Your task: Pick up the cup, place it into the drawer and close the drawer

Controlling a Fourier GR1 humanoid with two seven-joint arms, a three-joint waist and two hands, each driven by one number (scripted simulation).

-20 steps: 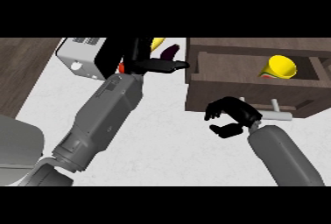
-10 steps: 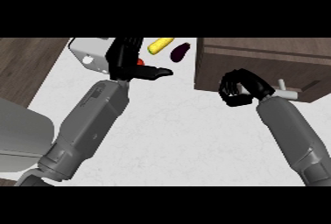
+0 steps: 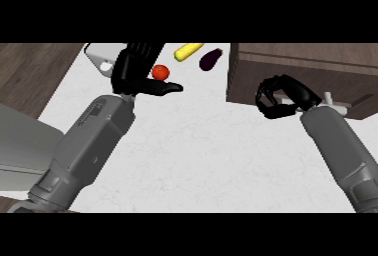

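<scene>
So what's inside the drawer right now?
Nothing can be made out inside the wooden drawer; only its brown front and top show. The right hand, fingers curled and holding nothing, is against its front, beside the handle. No cup is visible.

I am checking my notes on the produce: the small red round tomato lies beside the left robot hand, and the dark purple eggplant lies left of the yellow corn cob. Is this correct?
Not quite. The head view shows the dark purple eggplant lying right of the yellow corn cob, not left. The small red round tomato is indeed beside the left robot hand.
</scene>
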